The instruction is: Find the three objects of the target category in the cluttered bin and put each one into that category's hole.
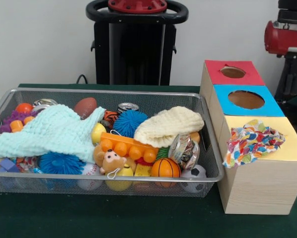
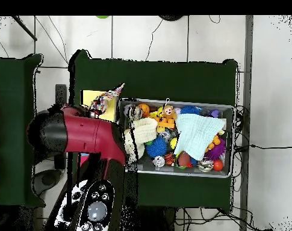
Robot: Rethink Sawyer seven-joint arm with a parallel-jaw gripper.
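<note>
Patterned cloth [image 1: 251, 142] on box [image 1: 261, 184], fingers unseen

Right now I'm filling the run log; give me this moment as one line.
arm: over box side | claw: hidden | patterned cloth: covering yellow hole | red, blue holes: open | wire bin: full

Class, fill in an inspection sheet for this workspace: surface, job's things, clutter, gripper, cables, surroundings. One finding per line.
Surface: green table cover, bare in front of the bin.
Job's things: wire mesh bin full of toys; wooden box with red, blue and yellow tops, round holes in red and blue.
Clutter: light blue cloth and cream cloth lie over the toys; patterned cloth on the yellow top.
Gripper: not seen; the red arm hides the box from above.
Cables: several on the floor.
Surroundings: white wall.
</note>
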